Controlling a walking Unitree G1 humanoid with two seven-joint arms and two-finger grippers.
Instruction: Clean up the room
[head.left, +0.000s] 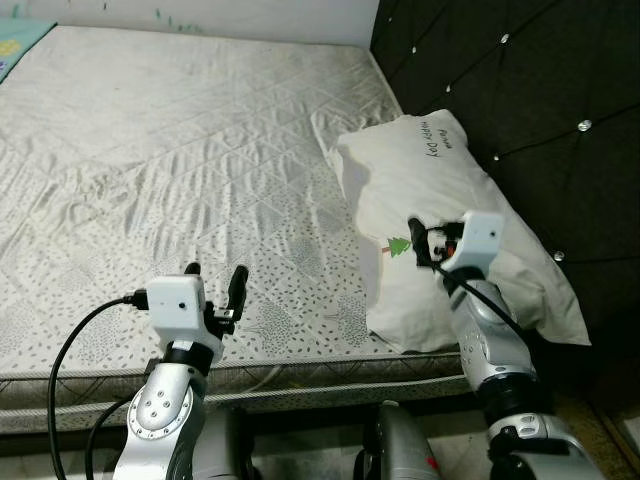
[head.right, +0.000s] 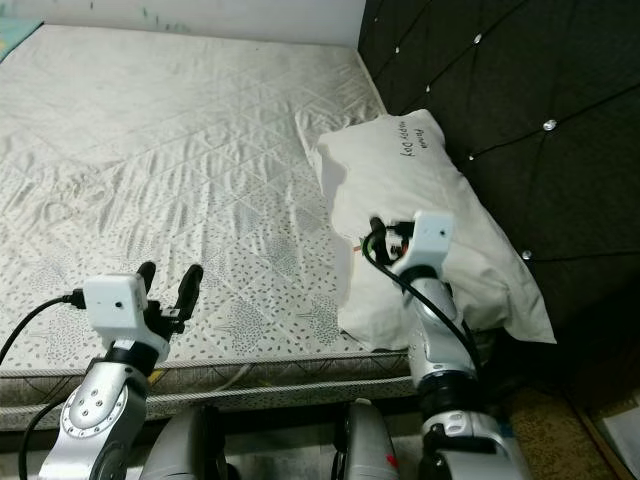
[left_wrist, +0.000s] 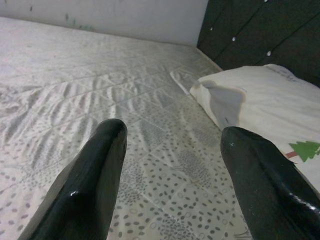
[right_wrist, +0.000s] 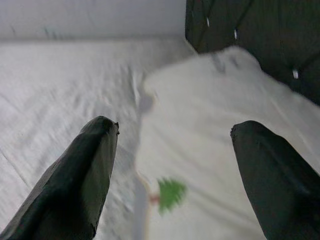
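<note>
Left eye view: white pillow (head.left: 440, 200), green tree print; right gripper (head.left: 428, 243) above, spread; left gripper (head.left: 214, 276) spread.

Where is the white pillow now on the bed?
In the left eye view, the pillow lies on the bed's right side against the dark headboard, under the open right gripper.
</note>
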